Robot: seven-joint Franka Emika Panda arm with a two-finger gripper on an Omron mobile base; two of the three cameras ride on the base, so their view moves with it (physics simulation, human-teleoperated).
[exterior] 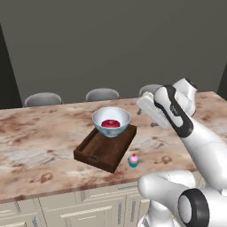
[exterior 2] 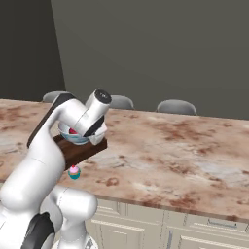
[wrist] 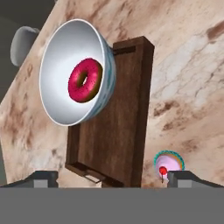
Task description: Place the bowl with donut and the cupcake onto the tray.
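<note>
The white bowl with a blue pattern stands on the far end of the dark wooden tray, and the red-pink donut lies in its bottom. The teal-wrapped cupcake with pink frosting sits on the counter just off the tray's near right corner. In the hand view the bowl, donut, tray and cupcake all show. My gripper hovers up to the right of the bowl, open, with nothing between its fingertips. My arm partly covers the bowl in the right base view.
The marble counter stretches wide to both sides, with its front edge close to the cupcake. Grey stools stand behind the far edge. Cream cabinets run below the counter.
</note>
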